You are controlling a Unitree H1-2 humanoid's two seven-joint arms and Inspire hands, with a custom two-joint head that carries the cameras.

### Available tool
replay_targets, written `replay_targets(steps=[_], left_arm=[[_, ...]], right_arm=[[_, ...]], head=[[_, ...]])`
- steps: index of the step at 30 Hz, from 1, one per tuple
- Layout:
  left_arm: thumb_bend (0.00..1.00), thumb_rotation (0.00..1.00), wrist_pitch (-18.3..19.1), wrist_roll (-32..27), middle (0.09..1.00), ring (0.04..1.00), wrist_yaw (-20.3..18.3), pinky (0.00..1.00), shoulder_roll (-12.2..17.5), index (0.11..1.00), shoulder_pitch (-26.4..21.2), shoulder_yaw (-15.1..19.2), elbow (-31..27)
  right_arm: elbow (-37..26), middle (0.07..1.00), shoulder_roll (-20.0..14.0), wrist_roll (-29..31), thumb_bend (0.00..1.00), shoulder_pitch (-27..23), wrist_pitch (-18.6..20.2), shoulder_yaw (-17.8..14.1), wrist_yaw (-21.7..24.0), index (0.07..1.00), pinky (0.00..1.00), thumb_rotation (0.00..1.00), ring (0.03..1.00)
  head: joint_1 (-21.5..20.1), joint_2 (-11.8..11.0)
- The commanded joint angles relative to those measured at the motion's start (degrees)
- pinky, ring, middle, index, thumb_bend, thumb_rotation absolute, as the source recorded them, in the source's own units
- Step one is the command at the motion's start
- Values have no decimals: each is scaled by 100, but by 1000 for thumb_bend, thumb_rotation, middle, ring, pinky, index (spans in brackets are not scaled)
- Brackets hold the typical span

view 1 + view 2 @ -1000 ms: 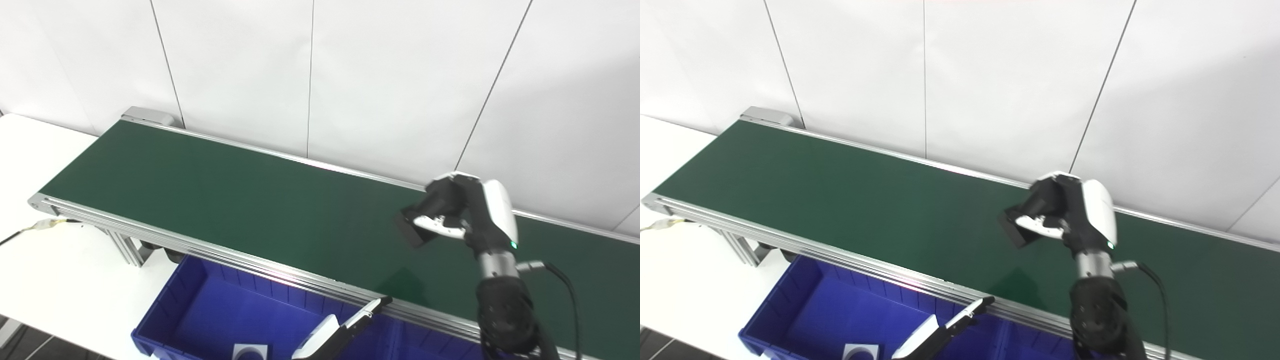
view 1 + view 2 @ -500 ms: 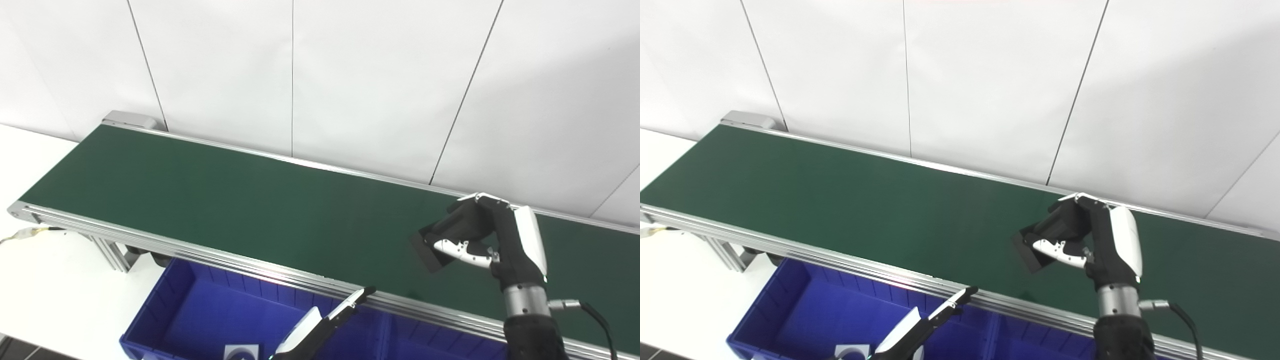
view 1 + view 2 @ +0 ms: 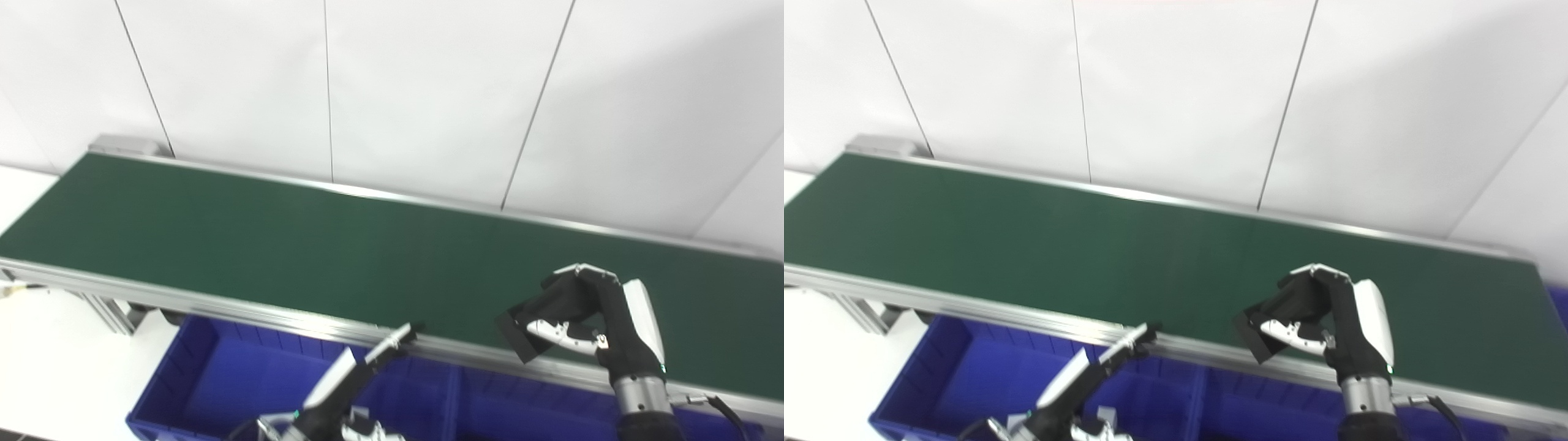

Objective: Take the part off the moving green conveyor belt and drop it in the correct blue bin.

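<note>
A black, flat, angular part (image 3: 519, 340) hangs over the near rail of the green conveyor belt (image 3: 275, 245), and my right hand (image 3: 603, 324) is shut on it from above and behind. The same part (image 3: 1254, 335) shows in the right eye view, below my right hand (image 3: 1338, 321). Nothing lies on the belt surface itself. My left hand (image 3: 352, 373) reaches up from the bottom edge over the blue bin (image 3: 233, 380), fingers stretched out and holding nothing, its tips at the belt's near rail.
Below the rail, a second blue bin compartment (image 3: 527, 410) sits to the right of a divider, under the held part. White wall panels stand behind the belt. A white tabletop (image 3: 55, 367) and the belt's metal legs lie at the left.
The camera has shifted. My right hand has carried the black part from over the middle of the belt toward me, to the near rail. The left hand stays by the rail.
</note>
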Motion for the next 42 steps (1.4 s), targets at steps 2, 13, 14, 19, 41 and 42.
replay_targets(steps=[2, 13, 14, 19, 41, 42], left_arm=[[855, 306, -41, -150, 978, 943, -105, 858, 57, 961, -77, 64, -201], [865, 330, 170, -352, 978, 939, -364, 839, 194, 956, -66, 237, -517], [863, 323, 176, -362, 977, 938, -387, 842, 209, 956, -67, 252, -537], [868, 312, 427, -353, 970, 925, -500, 830, 263, 953, -26, 348, -760], [881, 322, 436, -533, 973, 928, -706, 847, 546, 947, 131, 488, -871], [883, 322, 429, -541, 972, 929, -705, 849, 558, 947, 135, 486, -864]], right_arm=[[-278, 540, -11, -16, 486, 68, -49, -34, -78, 433, 282, 0, 424], [-351, 540, -32, -126, 487, 601, -98, 126, -2, 451, 281, 0, 418], [-358, 543, -32, -119, 487, 627, -77, 137, 19, 445, 286, 0, 427], [-279, 525, -124, -153, 491, 746, -168, 233, 102, 428, 321, 0, 462], [510, 536, -147, -810, 492, 673, 842, 589, 362, 462, 315, 0, 456], [547, 537, -136, -823, 492, 671, 854, 592, 344, 458, 316, 0, 458]], head=[[-162, 138], [-680, 532], [-691, 538], [-848, 643], [-1108, 259], [-1108, 259]])
